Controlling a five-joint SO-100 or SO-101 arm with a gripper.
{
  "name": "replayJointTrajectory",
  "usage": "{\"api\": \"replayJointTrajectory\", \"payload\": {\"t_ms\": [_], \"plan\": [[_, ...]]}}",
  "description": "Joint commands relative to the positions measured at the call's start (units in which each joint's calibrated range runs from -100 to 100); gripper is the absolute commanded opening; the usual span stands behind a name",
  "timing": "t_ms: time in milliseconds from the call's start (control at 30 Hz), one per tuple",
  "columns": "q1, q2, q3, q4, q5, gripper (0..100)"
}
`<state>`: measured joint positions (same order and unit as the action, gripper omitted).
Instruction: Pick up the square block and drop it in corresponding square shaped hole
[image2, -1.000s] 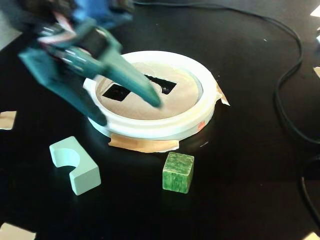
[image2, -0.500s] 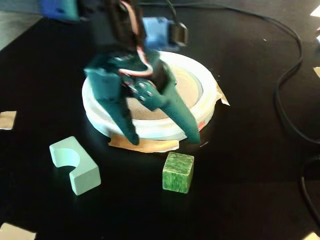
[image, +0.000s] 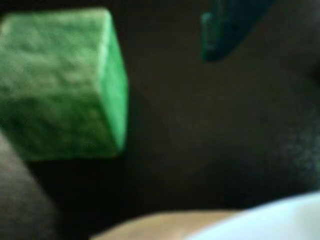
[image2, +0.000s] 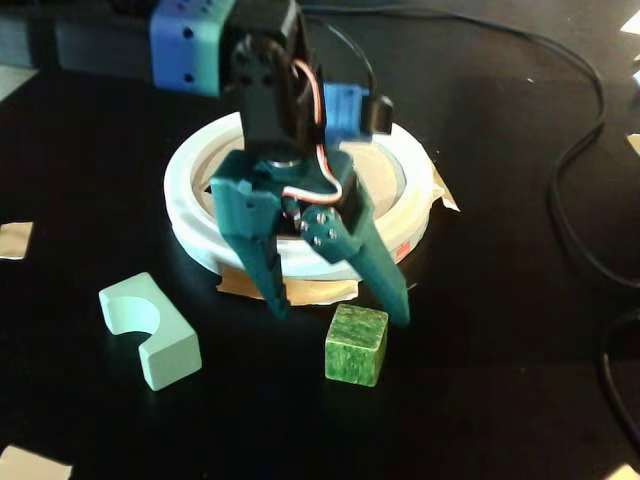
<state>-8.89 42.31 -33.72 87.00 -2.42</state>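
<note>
Square block (image2: 356, 344): green cube, mottled faces, resting flat on the black tabletop, one corner turned toward the fixed camera. Lies near the front edge, slightly right of centre. Fills the wrist view's upper left (image: 60, 82), blurred.

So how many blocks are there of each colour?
Dark green cube block: 1
Pale mint arch-shaped block: 1
Total: 2 blocks, both on the black table in the fixed view, near the open gripper.

Black glossy tabletop (image2: 90, 150), black cables (image2: 575, 170) trailing across, soft glare
</note>
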Motion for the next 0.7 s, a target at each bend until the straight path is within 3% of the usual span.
{"api": "replayJointTrajectory", "payload": {"t_ms": [0, 267, 467, 667], "plan": [[0.03, 0.28, -4.44, 0.75, -0.15, 84], [0.4, 0.46, -4.44, 0.75, -0.15, 83], [0.4, 0.46, -4.44, 0.75, -0.15, 61], [0.4, 0.46, -4.44, 0.75, -0.15, 46]]}}
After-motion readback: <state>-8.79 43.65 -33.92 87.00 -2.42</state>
